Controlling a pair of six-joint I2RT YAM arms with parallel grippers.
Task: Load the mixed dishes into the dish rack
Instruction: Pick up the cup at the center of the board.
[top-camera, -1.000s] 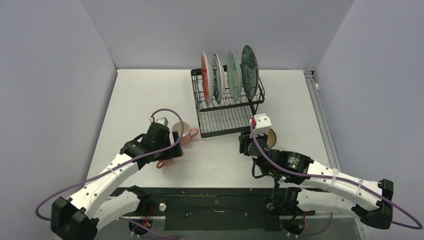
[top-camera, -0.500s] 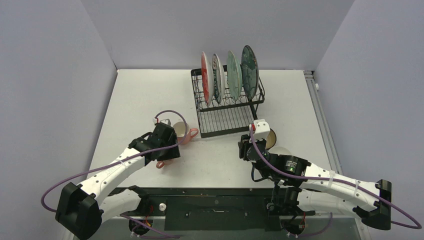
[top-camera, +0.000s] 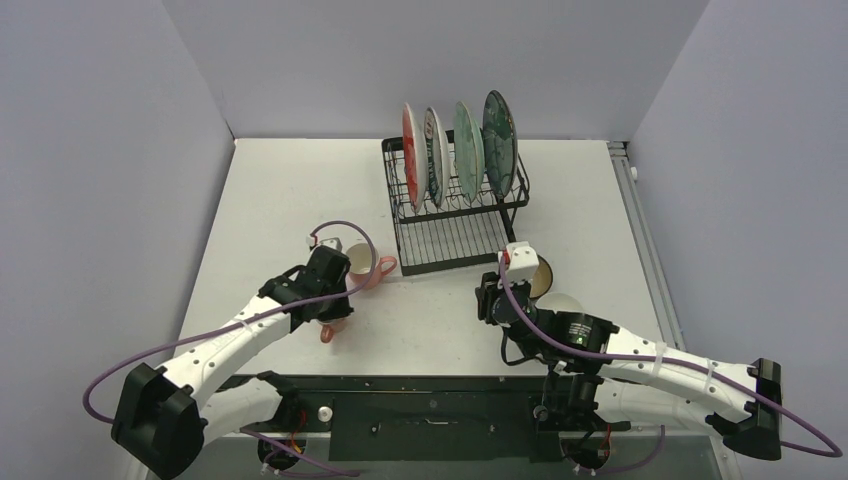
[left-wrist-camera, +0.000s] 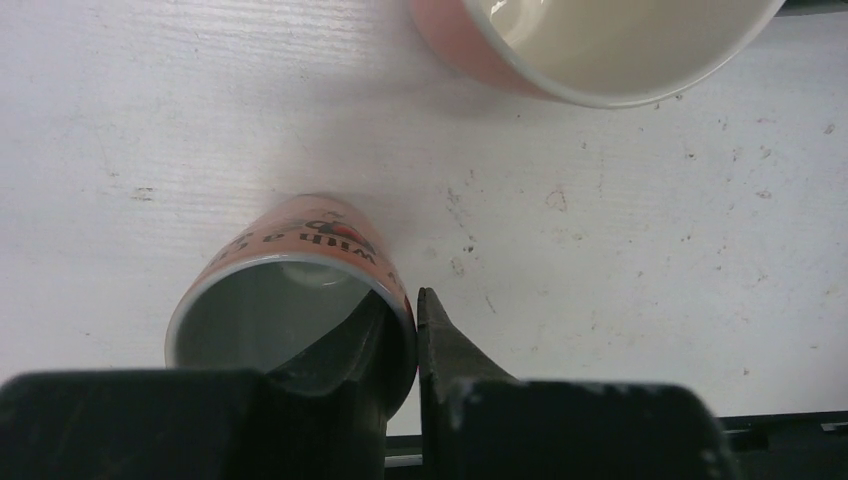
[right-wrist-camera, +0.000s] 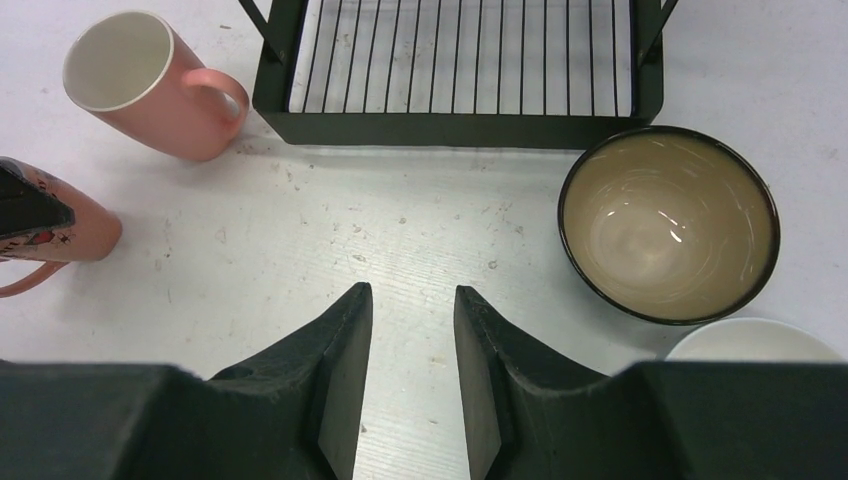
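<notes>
Bearing the dish rack (top-camera: 450, 240), scuffed white table (top-camera: 290, 190) — lavender walls (top-camera: 100, 130)

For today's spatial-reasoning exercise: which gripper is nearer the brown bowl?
Right. The right gripper hovers beside the brown bowl, on its left; the left gripper is farther off, clamping the printed mug.

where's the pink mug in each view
Top external: pink mug, left of the dish rack's front corner.
Left wrist: pink mug at the top edge, right of centre, cut off.
Right wrist: pink mug, upper left.
Shared landmark: the lettered orange mug nearby, in all three.
</notes>
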